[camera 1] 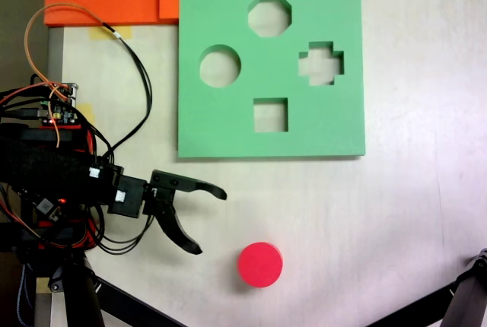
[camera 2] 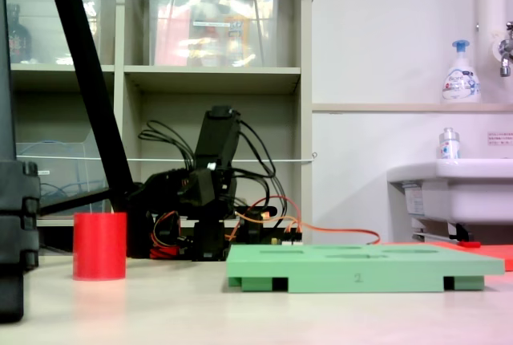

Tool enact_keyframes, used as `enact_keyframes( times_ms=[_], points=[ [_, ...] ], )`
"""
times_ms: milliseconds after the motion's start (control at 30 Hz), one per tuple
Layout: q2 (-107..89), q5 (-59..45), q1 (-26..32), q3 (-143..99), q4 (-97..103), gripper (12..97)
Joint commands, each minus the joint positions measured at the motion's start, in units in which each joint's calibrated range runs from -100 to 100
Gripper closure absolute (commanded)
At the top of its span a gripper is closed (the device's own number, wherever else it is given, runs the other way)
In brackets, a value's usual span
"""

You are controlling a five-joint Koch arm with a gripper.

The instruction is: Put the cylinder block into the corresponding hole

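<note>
Block (camera 1: 259,264) first: the red cylinder stood upright on the bare table (camera 1: 396,213), well below the green board (camera 1: 228,129) in the top-down fixed view, off the board's lower edge and roughly under its square cut-out (camera 1: 270,115). In the low fixed view the block (camera 2: 99,245) sat to the left of the board (camera 2: 361,267), clear of it. Nothing touched the block.

Your gripper (camera 1: 212,221) lay just to the block's upper left in the top-down view, jaws spread wide with nothing between them, the lower tip nearest the block but apart from it. So you were at the approach step: the grasp had not begun.

The hole (camera 1: 220,66), the round cut-out, sat on the board's left side, well above the block, with the octagon (camera 1: 269,15) up and to its right.

Next, I judge, you needed to swing the open jaws over the block, drop them around its sides, close, lift, then carry it up across the board's lower edge to the round cut-out. The foam would likely give a little under the squeeze.
</note>
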Motion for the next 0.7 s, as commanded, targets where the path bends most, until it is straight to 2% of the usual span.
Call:
enact_keyframes(
  times_ms=[0,67,167,200,267,667],
  points=[
    [2.53,-1.51,-0.39,-0.98,9.39,35.5],
    [15.65,-1.71,-0.93,-0.98,20.37,31.9],
    [43.45,-1.76,-1.9,-0.68,41.94,29.9],
    [55.32,-1.76,-2.0,1.61,49.35,26.6],
    [65.79,-1.76,-2.3,4.4,55.32,26.5],
    [84.79,-1.76,-3.17,21.65,55.71,26.6]
  ],
)
